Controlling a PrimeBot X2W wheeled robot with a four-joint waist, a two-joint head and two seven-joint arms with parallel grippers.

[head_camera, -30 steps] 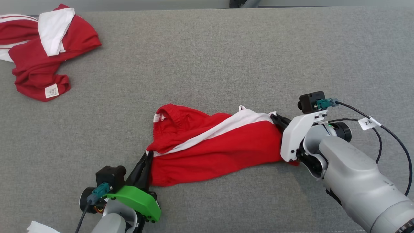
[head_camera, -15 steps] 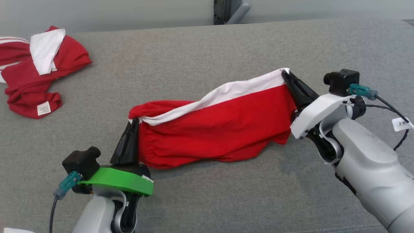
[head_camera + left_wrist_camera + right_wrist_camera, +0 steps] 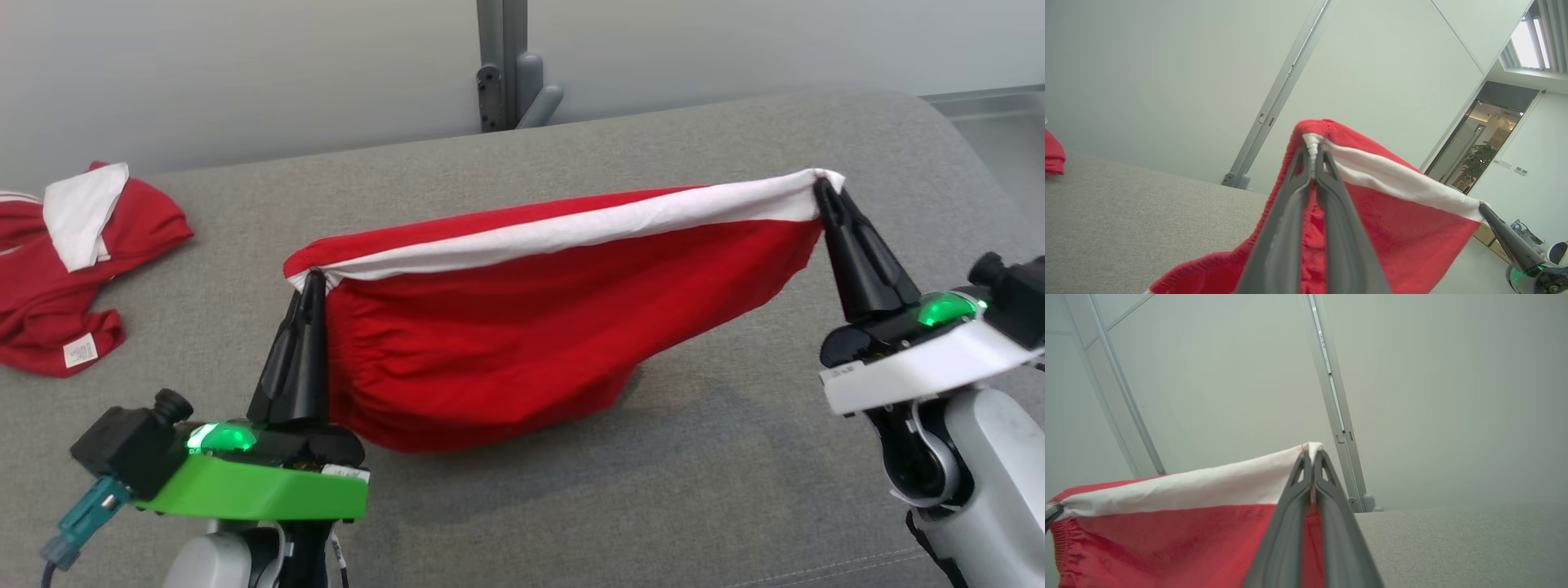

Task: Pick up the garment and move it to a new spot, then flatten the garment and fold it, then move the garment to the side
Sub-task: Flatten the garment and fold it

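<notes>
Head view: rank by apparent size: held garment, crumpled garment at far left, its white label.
1. held garment, largest, though also nearest the camera.
2. crumpled garment, partly cut off at the picture's edge.
3. white label, clearly smallest.

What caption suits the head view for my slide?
Left gripper and right gripper hold the red garment stretched between them over the grey surface.

Matt cloth garment [image 3: 531, 343], surface [image 3: 571, 506] w/ rough weave
</notes>
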